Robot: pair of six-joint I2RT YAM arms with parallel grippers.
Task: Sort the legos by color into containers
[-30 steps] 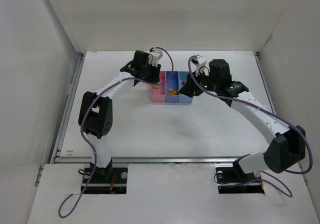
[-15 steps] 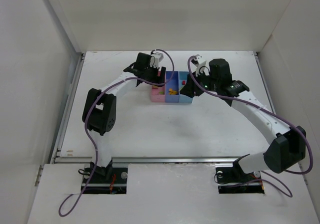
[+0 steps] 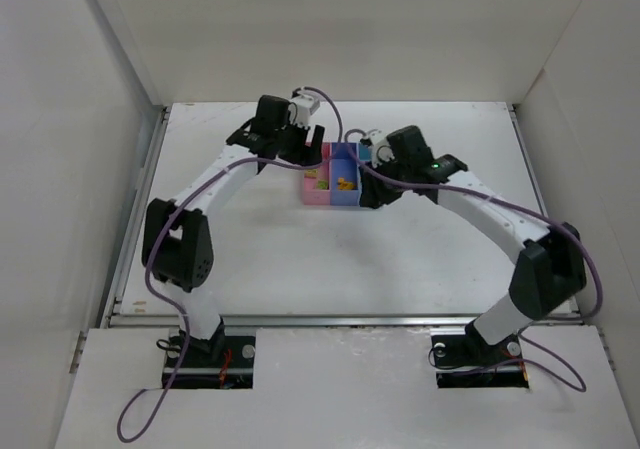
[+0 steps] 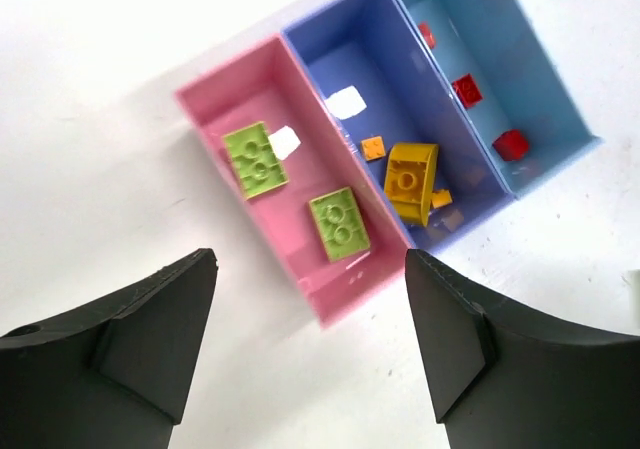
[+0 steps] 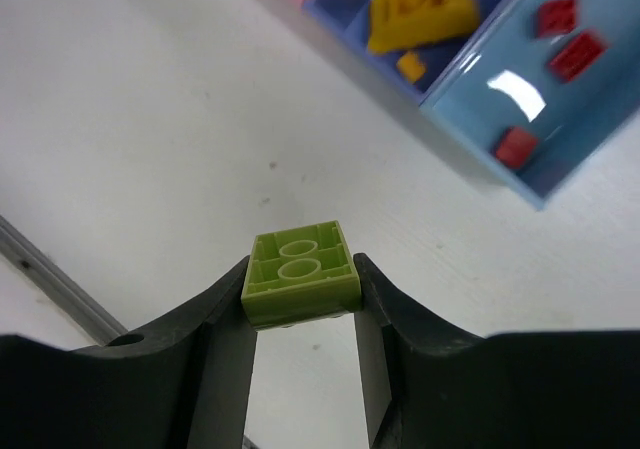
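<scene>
"Where was the lime brick (image 5: 297,269) when you looked?"

"Clamped in the right claw (image 5: 301,287), pinched by its two sides, with two round rings facing the wrist camera. It hung over bare worktop (image 3: 300,259), near the bins but outside them. Only that wrist view showed it. From overhead, the right arm hid the brick and most of the light blue bin (image 4: 480,19)."

"And the left claw (image 4: 310,289)?"

"Its fingers stood wide apart with nothing between them, above the pink bin (image 4: 205,97). Its camera gave the clearest look inside. Two more lime bricks (image 4: 255,159) lay flat in the pink one, studs down. A chunky yellow piece (image 4: 410,181) with one rounded side sat in the medium blue bin (image 4: 365,54), beside a small orange bit (image 4: 373,148). There were at least four red bricks (image 4: 466,89) in the light blue."

"What about the room?"

"The worktop was matte white, boxed in by plain white panels (image 3: 330,29). The bins were glossy plastic, joined in a row, and caught the light. Purple cables (image 3: 155,279) trailed along both arms."
</scene>
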